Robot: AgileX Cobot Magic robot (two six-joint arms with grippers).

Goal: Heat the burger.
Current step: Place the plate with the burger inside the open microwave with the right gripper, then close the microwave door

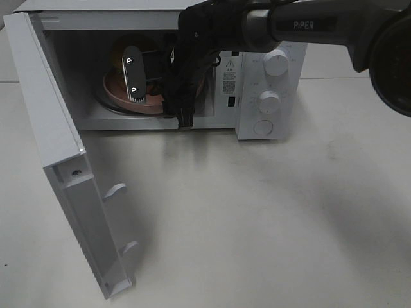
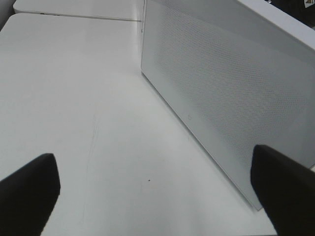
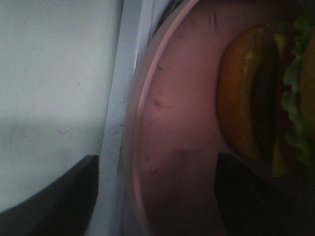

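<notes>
Now, the left gripper (image 2: pixel 152 157) hangs wide open above the table (image 2: pixel 74 98) by the microwave door (image 2: pixel 236 98); deeper in, the right gripper (image 3: pixel 156 167) is spread apart astride the pink plate (image 3: pixel 172 98) rim, burger (image 3: pixel 261 98) sitting on it inside.

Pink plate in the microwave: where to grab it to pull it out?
Pinch the near rim of the pink plate, coming straight in through the open front. The rim is thin with bare margin there; the burger sits further in, and the microwave walls block other sides.
</notes>
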